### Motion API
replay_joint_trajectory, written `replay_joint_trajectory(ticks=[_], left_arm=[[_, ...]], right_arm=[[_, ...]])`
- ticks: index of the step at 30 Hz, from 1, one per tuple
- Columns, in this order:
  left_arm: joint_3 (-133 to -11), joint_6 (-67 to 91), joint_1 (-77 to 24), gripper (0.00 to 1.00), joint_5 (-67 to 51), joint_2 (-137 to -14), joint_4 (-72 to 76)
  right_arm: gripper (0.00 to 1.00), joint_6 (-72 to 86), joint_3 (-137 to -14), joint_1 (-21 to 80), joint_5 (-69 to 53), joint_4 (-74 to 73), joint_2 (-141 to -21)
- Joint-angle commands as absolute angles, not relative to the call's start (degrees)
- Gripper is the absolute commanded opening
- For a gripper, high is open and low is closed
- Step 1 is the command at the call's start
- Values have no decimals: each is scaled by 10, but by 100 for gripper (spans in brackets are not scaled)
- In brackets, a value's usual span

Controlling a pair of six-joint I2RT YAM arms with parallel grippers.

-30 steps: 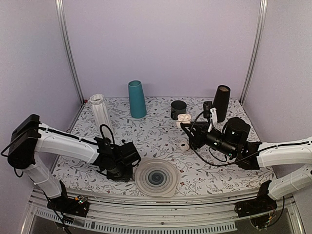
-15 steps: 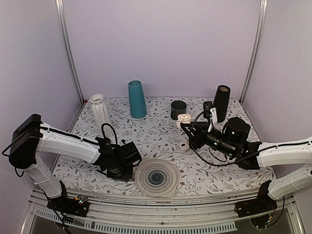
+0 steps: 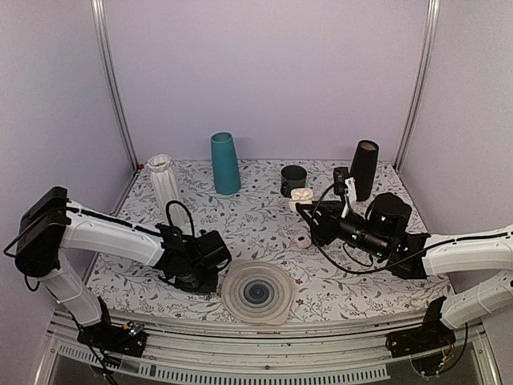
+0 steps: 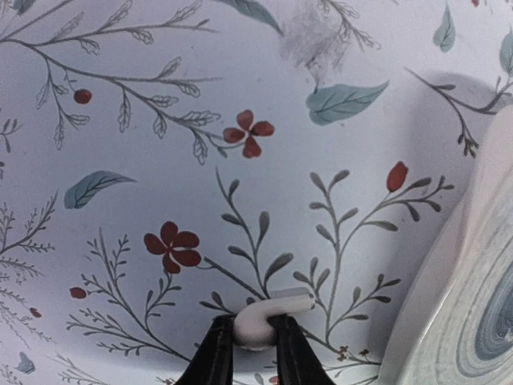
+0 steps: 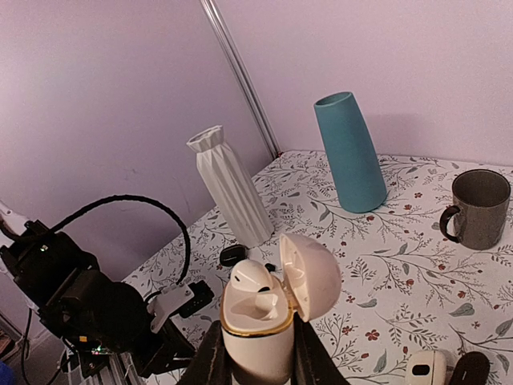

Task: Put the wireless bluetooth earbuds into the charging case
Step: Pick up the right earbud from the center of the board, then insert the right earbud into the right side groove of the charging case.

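Both my jaws are full, one load each.
My left jaws are clamped on a small white plastic earbud (image 4: 271, 314), low over the flower-printed surface (image 4: 144, 112), just beside a round grey swirl-patterned plate (image 4: 481, 321). My right jaws grip the small white glossy charging case (image 5: 255, 337) upright, its lid hinged open, a second white earbud (image 5: 250, 277) seated inside.

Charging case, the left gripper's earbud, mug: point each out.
charging case (image 5: 255, 351): right wrist view, front of body.
earbud (image 4: 271, 314): left wrist view, its middle.
mug (image 5: 483, 210): right wrist view, side wall.
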State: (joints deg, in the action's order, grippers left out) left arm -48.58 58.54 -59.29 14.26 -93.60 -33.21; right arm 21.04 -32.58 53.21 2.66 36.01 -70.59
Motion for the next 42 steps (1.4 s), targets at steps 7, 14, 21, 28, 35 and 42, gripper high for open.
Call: replay_joint_trajectory(ticks=[7, 14, 21, 28, 35, 42], left_arm=[[-490, 523, -577, 14, 180, -929, -345], [-515, 465, -580, 13, 228, -906, -348], [-547, 385, -586, 13, 260, -881, -338], [-589, 279, -605, 15, 288, -844, -298], [-608, 172, -628, 15, 294, -828, -245], [-627, 86, -672, 15, 293, -847, -198]], right_arm=[[8, 215, -333, 533, 20, 374, -719], [9, 208, -338, 531, 23, 375, -731], [9, 205, -352, 512, -25, 376, -760], [8, 205, -368, 487, -113, 374, -792], [8, 212, -382, 472, -170, 363, -820], [7, 219, -385, 469, -194, 359, -838]])
